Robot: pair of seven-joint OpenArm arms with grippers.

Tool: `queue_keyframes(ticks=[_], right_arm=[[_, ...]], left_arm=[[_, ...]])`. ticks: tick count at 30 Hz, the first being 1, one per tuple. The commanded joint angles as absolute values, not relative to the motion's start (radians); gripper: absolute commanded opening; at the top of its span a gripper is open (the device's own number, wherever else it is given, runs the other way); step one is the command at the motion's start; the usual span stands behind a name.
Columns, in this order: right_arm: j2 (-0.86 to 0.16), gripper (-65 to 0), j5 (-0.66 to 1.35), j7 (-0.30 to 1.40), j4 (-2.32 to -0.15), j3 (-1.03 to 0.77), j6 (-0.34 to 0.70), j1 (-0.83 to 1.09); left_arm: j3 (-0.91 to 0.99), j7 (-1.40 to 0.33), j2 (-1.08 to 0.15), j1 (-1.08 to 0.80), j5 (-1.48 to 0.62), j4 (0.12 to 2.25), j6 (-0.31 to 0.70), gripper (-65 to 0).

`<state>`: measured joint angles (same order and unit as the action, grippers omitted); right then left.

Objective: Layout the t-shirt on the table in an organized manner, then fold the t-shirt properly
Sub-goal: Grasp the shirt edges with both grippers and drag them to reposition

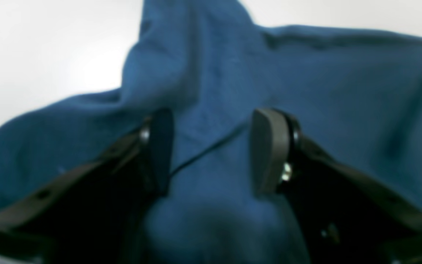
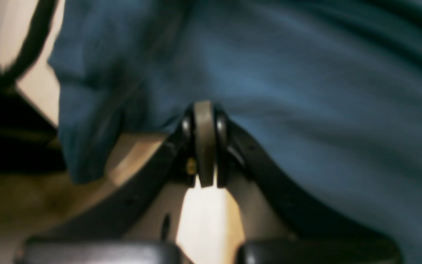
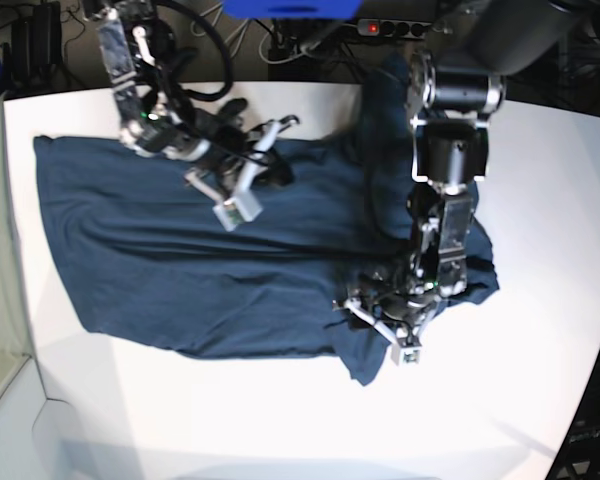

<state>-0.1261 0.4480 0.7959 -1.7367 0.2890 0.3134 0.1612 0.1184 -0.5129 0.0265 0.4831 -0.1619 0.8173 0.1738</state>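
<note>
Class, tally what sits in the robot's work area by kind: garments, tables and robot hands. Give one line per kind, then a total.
Garments: 1, the t-shirt
Tables: 1, the table
Robot hands: 2, the left hand and the right hand
Total: 4

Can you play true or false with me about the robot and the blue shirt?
1. The t-shirt lies on a white table. True.
2. The right gripper has its jaws wide open. False: they are shut together at the edge of the cloth.
3. The left gripper has a gap between its jaws, with blue cloth showing in it. True.
4. The shirt is folded into a neat small square. False: it is spread out wide and wrinkled.
5. The shirt is red. False: it is dark blue.
</note>
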Motion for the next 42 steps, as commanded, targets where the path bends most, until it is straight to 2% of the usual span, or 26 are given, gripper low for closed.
queue_keyframes(ticks=[1, 5, 8, 19, 24, 27, 31, 37, 42], right_arm=[[-0.13, -65.0, 0.455, 0.774, -1.722, 0.298, 0.312, 0.151], [-0.133, -65.0, 0.453, 0.773, -1.633, 0.348, 0.311, 0.151], [-0.157, -65.0, 0.453, 0.773, -1.626, 0.351, 0.311, 0.16], [-0.363, -65.0, 0.453, 0.771, -1.62, 0.338, 0.311, 0.151], [-0.372, -65.0, 0.455, 0.773, -1.69, 0.262, 0.311, 0.157], [-0.328, -65.0, 0.455, 0.78, -1.793, 0.263, 0.311, 0.162], [-0.228, -65.0, 0.455, 0.78, -1.857, 0.265, 0.311, 0.156], [-0.093, -65.0, 0.455, 0.78, -1.807, 0.312, 0.311, 0.117], [0.022, -65.0, 0.455, 0.78, -1.707, 0.387, 0.311, 0.077]], left_arm=[[0.12, -0.46, 0.016, 0.538, -0.163, 0.776, 0.179, -31.7], [0.119, -0.309, -0.015, 0.602, -0.125, 0.584, 0.179, -31.7], [0.12, -0.255, -0.045, 0.627, -0.117, 0.533, 0.179, -31.7], [0.127, -0.251, -0.208, 0.647, -0.122, 0.526, 0.179, -31.7], [0.131, -0.257, -0.24, 0.619, -0.13, 0.541, 0.179, -31.7], [0.16, -0.263, -0.242, 0.578, -0.191, 0.601, 0.179, -31.7], [0.17, -0.401, -0.242, 0.541, -0.288, 0.746, 0.179, -31.7], [0.17, -0.501, -0.243, 0.469, -0.354, 0.993, 0.179, -31.7], [0.17, -0.509, -0.243, 0.479, -0.314, 0.987, 0.179, -31.7]])
